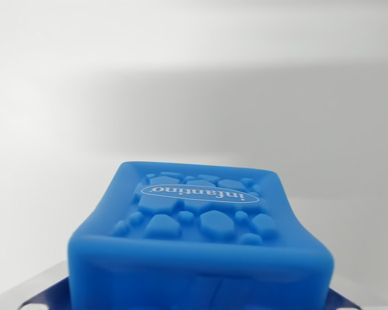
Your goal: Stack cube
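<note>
1. Wrist view, left side: we see only pale, bare surface (pixel 45 97), with a soft shadow spreading across the middle and right behind the block. At the lower left corner a strip of grey metal (pixel 35 290) pokes out from beneath the blue cube; we take it for part of the gripper but cannot be sure.

2. Centre: the blue cube (pixel 200 239) fills the lower middle, right up against the camera. The face turned to us carries raised pebble shapes and a white oval logo (pixel 202 192), which reads upside down from here.

3. The relation that matters: the cube sits directly in line with the end effector, centred, no offset to either side. Being a cube, it has no long axis to align.

4. Right side: another metal sliver (pixel 343 300) at the lower right corner.

5. The fingers themselves are hidden, so we cannot tell whether they clamp the cube or stand apart.

6. No second cube shows anywhere, so we judge the stacking target lies outside this view.
</note>
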{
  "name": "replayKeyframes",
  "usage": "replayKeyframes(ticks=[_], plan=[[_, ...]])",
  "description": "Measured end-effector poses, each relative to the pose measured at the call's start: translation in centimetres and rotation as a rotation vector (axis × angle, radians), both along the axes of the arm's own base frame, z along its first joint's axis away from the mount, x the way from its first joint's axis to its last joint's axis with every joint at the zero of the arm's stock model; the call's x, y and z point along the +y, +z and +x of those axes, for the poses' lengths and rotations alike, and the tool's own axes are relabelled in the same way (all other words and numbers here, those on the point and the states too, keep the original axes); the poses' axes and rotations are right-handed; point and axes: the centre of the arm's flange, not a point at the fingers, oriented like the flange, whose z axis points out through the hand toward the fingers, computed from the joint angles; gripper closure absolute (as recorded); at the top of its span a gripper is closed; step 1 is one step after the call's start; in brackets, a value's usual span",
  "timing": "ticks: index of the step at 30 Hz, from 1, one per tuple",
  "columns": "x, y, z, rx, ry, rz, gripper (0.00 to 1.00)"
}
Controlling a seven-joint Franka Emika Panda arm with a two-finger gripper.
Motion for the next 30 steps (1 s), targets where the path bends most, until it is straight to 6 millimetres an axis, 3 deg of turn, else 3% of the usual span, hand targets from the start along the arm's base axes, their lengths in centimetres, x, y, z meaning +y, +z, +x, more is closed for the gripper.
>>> replayKeyframes(ticks=[12, 30], plan=[[0.1, 3.5, 0.0, -0.005, -0.001, 0.002, 1.0], [3.5, 3.4, 0.2, 0.001, -0.003, 0.003, 1.0]])
